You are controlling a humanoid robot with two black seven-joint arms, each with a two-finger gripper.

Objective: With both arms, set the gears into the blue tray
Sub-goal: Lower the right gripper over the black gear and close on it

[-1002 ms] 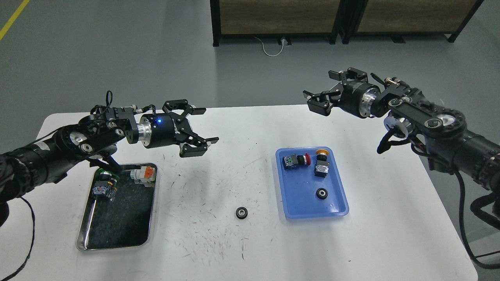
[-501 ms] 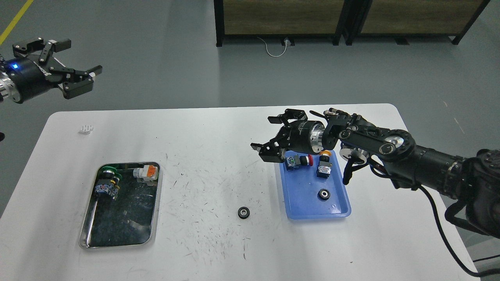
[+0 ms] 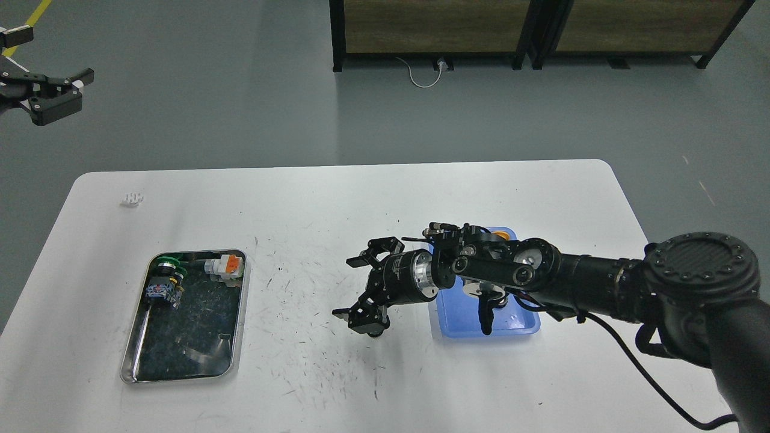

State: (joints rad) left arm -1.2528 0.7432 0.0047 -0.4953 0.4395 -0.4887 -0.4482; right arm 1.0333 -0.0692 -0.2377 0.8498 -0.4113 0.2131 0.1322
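My right gripper (image 3: 346,287) hangs open, low over the table just left of the blue tray (image 3: 458,313), one finger above and one below in the view. Only a dark edge of one gear (image 3: 376,334) shows on the table; the rest sits under the lower finger (image 3: 367,320). My right arm lies across the blue tray and hides most of its inside, so no other gear shows. My left gripper (image 3: 63,53) is open, high at the far left edge, well off the table.
A shiny steel tray (image 3: 180,377) sits at the front left with a green-capped switch (image 3: 163,278) and an orange-and-white part (image 3: 225,264) at its far end. A small white piece (image 3: 131,198) lies near the table's back left corner.
My right arm has swept down and left, from the far end of the blue tray to the gear on the table. My left gripper has risen and withdrawn further left.
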